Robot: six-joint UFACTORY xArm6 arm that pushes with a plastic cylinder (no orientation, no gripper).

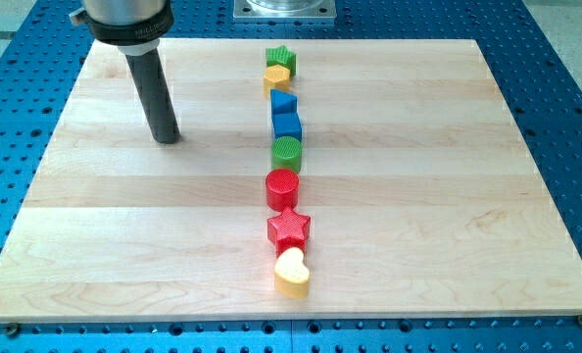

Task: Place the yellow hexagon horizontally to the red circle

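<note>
The blocks stand in one column down the middle of the wooden board [115, 235]. From the view's top: a green star [280, 55], the yellow hexagon [278, 75] touching it, a blue block [283, 101], a blue cube [287, 126], a green cylinder [286, 152], the red circle [282, 186], a red star [288, 228] and a yellow heart [292, 273]. My tip [165, 138] rests on the board at the upper left, well to the left of the column, level with the blue cube and the green cylinder. It touches no block.
The board lies on a blue perforated table [565, 118]. A metal base plate [283, 8] sits at the view's top edge, just above the column.
</note>
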